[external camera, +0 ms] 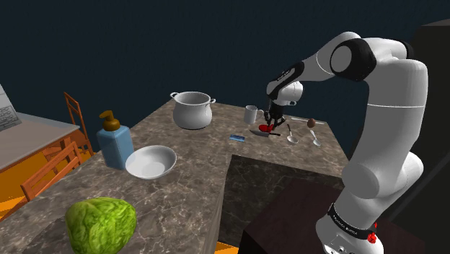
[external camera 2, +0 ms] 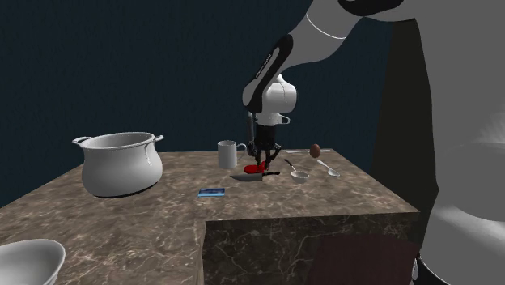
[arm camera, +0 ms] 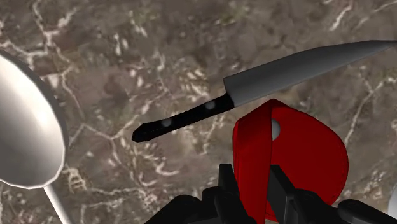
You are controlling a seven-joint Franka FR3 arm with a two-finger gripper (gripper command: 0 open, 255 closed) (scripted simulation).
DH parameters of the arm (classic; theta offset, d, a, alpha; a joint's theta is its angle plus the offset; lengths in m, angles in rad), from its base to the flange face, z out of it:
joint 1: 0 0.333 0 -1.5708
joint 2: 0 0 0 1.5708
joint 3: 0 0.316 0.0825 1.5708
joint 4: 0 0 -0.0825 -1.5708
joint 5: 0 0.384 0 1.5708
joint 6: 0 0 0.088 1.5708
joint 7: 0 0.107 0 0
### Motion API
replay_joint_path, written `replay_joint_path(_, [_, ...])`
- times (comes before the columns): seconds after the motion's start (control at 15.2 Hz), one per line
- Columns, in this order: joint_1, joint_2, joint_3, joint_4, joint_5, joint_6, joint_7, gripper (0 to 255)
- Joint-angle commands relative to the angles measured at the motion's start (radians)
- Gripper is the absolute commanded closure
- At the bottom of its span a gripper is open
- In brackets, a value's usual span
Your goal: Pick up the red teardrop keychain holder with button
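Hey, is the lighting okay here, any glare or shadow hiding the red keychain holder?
Shoulder view: dim, but the red keychain holder stands out. Second exterior view: dim likewise. Wrist view: brighter, no glare on it; soft sheen on the spoon.

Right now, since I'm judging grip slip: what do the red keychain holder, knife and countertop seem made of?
The red keychain holder looks smooth, matte, evenly red: perhaps plastic or rubber. The knife has a grey, dully metallic blade and black handle with pale rivets. The countertop looks like brown stone with pale marble-like veins.
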Motion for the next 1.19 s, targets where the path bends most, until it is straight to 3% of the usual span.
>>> replay_joint_path(0.0, [0.000, 0.000, 0.000, 0.000, 0.000, 0.000, 0.000, 255])
replay_joint_path(1.12, [0.011, -0.117, -0.017, 0.057, -0.049, -0.170, 0.042, 255])
